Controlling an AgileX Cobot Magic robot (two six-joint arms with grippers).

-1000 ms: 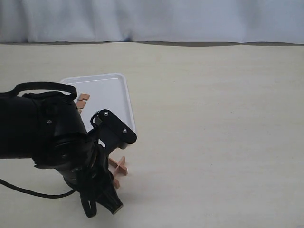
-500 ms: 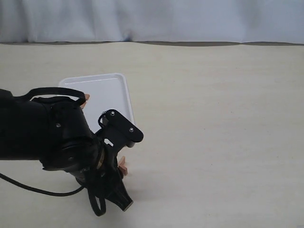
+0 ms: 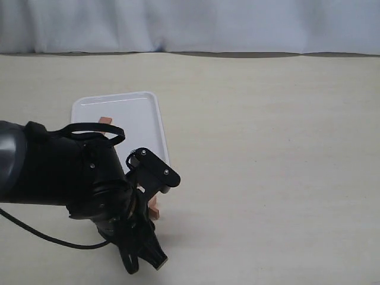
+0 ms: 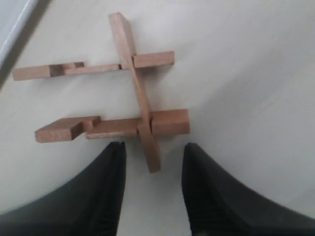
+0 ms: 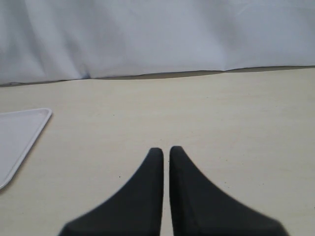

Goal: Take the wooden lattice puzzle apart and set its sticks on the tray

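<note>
What is left of the wooden lattice puzzle (image 4: 138,105) lies on the table: two notched sticks crossed by one upright stick. My left gripper (image 4: 153,152) is open just short of it, and the near end of the crossing stick reaches between the fingertips without touching either. In the exterior view the left arm (image 3: 89,190) covers nearly all of the puzzle; only a bit of wood (image 3: 155,209) shows beside it. A stick (image 3: 105,120) lies on the white tray (image 3: 139,110). My right gripper (image 5: 165,151) is shut with nothing in it, over bare table.
A pale curtain (image 3: 190,27) closes off the back of the table. The tray's corner (image 5: 19,130) shows in the right wrist view. A black cable (image 3: 41,237) trails from the left arm.
The left arm has swung down and to the right over the puzzle, which is now almost hidden in the exterior view. More of the tray's left side shows now.
</note>
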